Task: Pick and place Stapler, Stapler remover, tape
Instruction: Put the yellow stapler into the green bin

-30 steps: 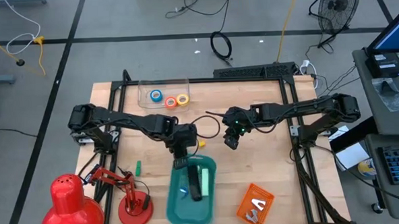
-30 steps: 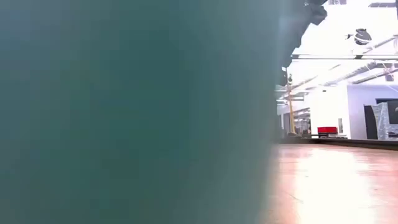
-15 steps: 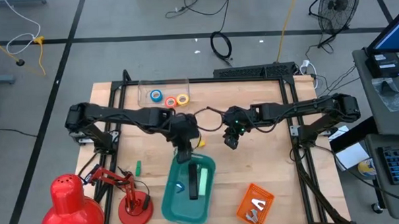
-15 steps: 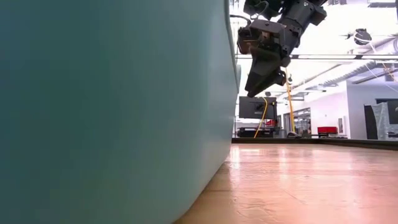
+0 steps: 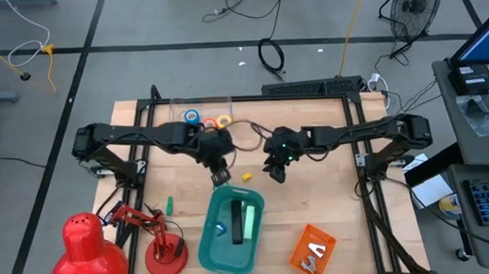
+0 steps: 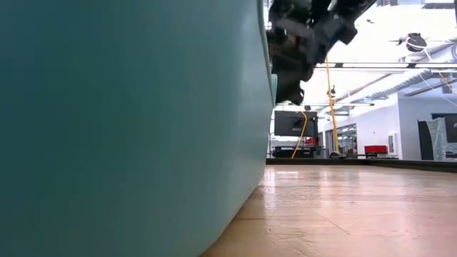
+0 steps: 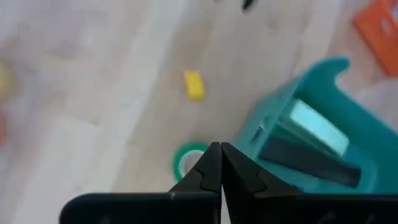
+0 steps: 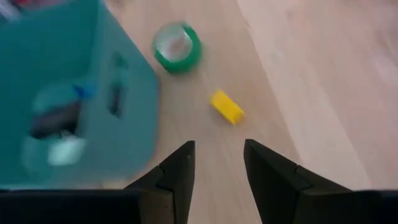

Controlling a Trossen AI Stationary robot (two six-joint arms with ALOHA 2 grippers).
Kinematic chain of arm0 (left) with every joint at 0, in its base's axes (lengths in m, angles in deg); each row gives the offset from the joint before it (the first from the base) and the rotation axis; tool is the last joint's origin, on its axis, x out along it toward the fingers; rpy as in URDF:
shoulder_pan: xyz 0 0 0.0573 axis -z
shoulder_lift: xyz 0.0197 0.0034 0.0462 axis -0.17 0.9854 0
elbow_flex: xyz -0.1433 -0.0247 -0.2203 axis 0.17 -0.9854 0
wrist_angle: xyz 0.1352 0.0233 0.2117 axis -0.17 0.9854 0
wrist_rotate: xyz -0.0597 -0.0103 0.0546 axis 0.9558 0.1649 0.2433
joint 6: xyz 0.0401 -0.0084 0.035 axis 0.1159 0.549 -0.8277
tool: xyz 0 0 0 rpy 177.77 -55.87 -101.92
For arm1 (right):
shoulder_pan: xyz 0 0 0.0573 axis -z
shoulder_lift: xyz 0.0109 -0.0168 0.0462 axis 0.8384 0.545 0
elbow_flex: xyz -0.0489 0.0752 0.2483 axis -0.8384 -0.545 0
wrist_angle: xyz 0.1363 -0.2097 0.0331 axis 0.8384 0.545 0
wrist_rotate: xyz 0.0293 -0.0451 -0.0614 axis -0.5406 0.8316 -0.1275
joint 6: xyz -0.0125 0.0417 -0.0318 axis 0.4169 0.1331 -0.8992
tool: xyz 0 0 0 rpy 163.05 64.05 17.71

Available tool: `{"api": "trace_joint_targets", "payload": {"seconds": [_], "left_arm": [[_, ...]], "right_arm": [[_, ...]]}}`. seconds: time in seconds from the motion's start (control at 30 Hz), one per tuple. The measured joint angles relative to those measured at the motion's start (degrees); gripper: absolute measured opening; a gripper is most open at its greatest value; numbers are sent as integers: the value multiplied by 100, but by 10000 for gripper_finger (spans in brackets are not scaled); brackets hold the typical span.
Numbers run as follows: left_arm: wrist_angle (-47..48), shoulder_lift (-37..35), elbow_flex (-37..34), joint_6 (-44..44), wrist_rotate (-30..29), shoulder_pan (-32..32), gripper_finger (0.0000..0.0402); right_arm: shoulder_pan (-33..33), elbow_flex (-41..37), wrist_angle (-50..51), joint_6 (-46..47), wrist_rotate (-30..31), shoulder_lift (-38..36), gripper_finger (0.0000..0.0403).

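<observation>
The teal bin (image 5: pixel 232 234) holds a black and pale green stapler (image 5: pixel 242 222) and a small blue piece (image 5: pixel 221 230). Whether that piece is the stapler remover I cannot tell. A green tape roll (image 7: pixel 186 158) lies flat on the wood by the bin's far end, just beyond my shut left gripper (image 5: pixel 220 176), which hovers above it and holds nothing. My right gripper (image 5: pixel 275 170) hangs open over bare wood near a yellow block (image 5: pixel 246 176). Blue, orange and yellow tape rolls (image 5: pixel 209 119) lie in a clear tray at the far edge.
An orange tray (image 5: pixel 313 251) with a pale metal piece lies at the near right. A red desk lamp (image 5: pixel 92 251) stands at the near left, with a small green block (image 5: pixel 170 206) beside it. In the low view the bin's wall (image 6: pixel 128 128) fills the left half.
My left gripper has risen from over the bin's far end and drawn back toward the table's far edge, staying shut. My right gripper has moved a little toward the table's left. The bin has shifted slightly.
</observation>
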Motion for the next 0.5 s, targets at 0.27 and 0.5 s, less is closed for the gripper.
{"api": "trace_joint_targets", "payload": {"seconds": [0.27,0.5], "left_arm": [[-621,-1429,-835,967,-547,-558,7],[-1043,-2558,-1367,1373,-413,-841,2]], "right_arm": [[156,-15,-679,-425,-223,801,197],[88,223,-1151,-830,-612,1683,245]]}}
